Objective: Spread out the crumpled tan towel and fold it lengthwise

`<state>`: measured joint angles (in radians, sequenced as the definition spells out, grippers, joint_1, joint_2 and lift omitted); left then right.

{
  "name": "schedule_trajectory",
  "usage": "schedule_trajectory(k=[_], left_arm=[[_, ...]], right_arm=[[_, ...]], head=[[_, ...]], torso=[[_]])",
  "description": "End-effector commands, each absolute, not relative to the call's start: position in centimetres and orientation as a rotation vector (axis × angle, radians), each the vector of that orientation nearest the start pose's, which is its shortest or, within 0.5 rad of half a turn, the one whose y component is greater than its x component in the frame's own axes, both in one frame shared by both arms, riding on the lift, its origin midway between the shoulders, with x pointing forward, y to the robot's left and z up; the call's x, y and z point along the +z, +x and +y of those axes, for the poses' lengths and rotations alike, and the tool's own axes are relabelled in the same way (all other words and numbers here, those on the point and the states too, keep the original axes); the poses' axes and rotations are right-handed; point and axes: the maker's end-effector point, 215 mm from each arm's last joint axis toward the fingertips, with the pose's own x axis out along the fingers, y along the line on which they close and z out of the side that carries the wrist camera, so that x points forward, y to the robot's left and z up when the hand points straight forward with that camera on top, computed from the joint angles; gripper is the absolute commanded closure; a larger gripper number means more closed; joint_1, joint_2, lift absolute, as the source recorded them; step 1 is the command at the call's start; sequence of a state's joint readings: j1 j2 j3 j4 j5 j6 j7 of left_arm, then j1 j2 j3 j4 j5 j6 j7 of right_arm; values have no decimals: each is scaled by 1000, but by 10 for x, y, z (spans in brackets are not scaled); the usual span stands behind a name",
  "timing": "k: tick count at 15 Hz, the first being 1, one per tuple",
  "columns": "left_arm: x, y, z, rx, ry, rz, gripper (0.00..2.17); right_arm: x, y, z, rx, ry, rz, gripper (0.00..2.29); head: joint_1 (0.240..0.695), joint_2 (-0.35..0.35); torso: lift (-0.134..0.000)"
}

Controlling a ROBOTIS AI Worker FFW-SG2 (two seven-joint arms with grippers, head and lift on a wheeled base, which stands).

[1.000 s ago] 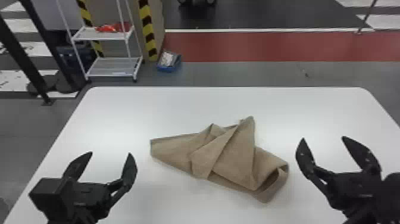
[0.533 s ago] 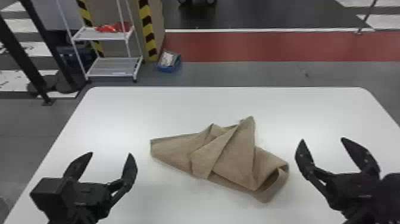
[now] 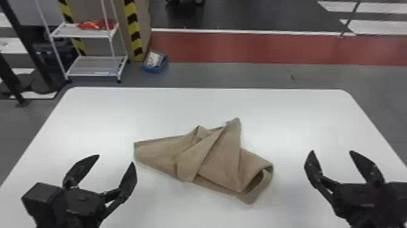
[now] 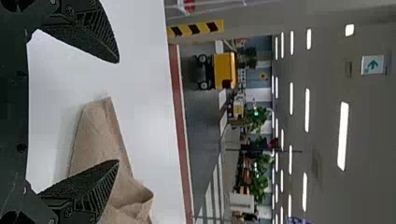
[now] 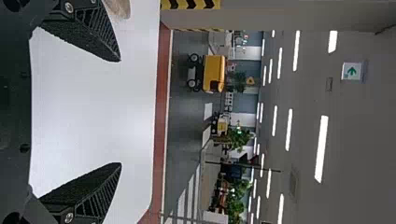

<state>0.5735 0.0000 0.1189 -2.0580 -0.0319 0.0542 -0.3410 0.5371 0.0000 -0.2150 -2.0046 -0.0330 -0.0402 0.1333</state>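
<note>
Lying crumpled near the middle of the white worktop [image 3: 181, 106]: tan towel [image 3: 209, 157], folds overlapping, one corner pointing to the far side, an open curl at its right end. Left pincer [image 3: 115, 160] near the towel's left end, fingers apart. Right pincer [image 3: 332, 152] off to its right, fingers also apart.

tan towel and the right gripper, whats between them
Just a bare stretch of white tabletop lies between the towel and the right gripper, as the head view shows.
</note>
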Motion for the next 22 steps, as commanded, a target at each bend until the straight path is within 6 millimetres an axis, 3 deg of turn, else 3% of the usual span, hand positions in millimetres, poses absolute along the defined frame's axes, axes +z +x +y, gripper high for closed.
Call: schedule_trajectory(k=[1,2,5,9,12,14,19,22], left_arm=[[-390,416,196,-348,98,181,147],[-396,415,179,-393,102,209,151],[-421,407,135,-477,108,302,198],[-430,397,77,-562,141,317,296],[-434,387,48,-607,166,323,299],[-441,383,30,-613,198,319,299],[-438,401,41,-551,252,285,302],[-448,405,48,-531,292,296,329]], right_arm=[[-360,420,-330,-77,-54,63,90],[-359,419,-332,-80,-55,61,90],[-360,419,-333,-82,-49,63,90],[-360,419,-332,-80,-47,64,90],[-360,419,-333,-82,-38,64,90],[-361,420,-333,-82,-20,70,90],[-362,419,-334,-84,-21,73,90],[-362,419,-333,-83,-19,75,90]], head=[[695,-106],[695,-158],[695,-210],[695,-286],[695,-347],[695,-350],[695,-350],[695,-350]], torso=[[-120],[-120],[-120],[-120],[-120],[-120],[-120],[-120]])
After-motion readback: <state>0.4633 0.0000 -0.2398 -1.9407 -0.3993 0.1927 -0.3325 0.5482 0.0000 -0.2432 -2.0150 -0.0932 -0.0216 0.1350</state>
